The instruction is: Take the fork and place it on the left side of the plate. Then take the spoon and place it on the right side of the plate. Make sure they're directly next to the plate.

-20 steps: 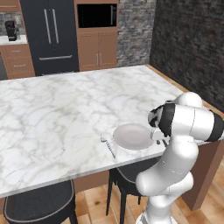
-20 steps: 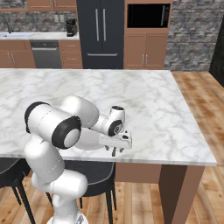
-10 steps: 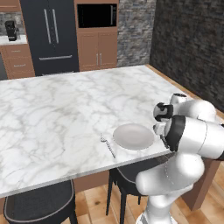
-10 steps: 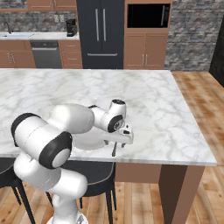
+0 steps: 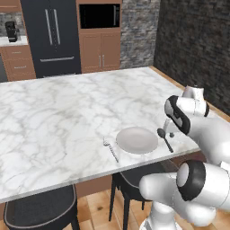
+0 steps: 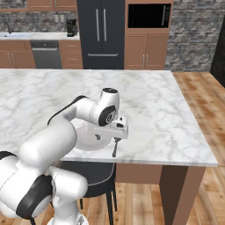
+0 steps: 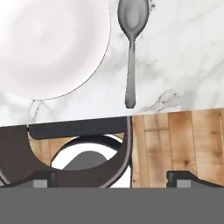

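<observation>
The off-white plate [image 5: 137, 140] lies near the front edge of the marble island. Right beside its left rim is the pale fork [image 5: 110, 149]. Close along its right rim is the dark spoon [image 5: 165, 139], flat on the marble with its handle toward the front edge. My gripper [image 5: 169, 131] hovers just above the spoon, open and holding nothing. In the right base view the gripper [image 6: 117, 135] hangs over the spoon [image 6: 115, 147], and my arm covers part of the plate [image 6: 88, 137]. The hand view shows the plate [image 7: 48, 43], the spoon [image 7: 131, 52] and my wide-apart fingertips [image 7: 181, 177].
The island's front edge [image 5: 134, 173] runs just below the utensils. Dark stools [image 5: 40, 211] stand under it, one directly beneath the hand [image 7: 87, 148]. The marble top [image 5: 67, 108] stretches back toward the black fridge [image 5: 51, 36] and wood cabinets.
The jaws have spread wider and the hand has lifted off the spoon, which stays on the marble right of the plate. My elbow has swung outward. Plate and fork have not moved.
</observation>
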Controlling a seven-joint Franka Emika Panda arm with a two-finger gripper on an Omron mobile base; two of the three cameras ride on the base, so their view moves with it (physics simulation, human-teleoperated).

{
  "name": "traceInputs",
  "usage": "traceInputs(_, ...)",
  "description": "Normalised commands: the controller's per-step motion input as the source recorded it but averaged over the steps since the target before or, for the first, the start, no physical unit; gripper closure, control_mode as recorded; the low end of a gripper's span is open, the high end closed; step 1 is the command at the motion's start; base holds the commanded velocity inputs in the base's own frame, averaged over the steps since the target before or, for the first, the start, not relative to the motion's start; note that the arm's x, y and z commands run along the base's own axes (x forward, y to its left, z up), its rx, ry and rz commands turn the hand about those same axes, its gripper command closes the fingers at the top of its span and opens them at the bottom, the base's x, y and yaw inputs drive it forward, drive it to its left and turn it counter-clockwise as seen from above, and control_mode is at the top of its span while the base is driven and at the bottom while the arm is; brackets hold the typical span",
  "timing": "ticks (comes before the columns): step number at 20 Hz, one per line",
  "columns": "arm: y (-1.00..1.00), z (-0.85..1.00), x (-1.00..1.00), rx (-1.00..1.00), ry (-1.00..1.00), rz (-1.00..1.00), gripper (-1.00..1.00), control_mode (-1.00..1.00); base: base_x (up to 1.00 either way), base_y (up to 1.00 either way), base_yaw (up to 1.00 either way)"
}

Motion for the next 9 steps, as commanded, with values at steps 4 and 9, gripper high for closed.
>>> traceInputs(4,0.52,0.72,-0.64,0.00,0.00,0.01,-1.00,-1.00,0.00,0.00,0.00)
traceInputs(9,0.62,0.53,-0.62,0.00,0.00,0.00,-1.00,-1.00,0.00,0.00,0.00)
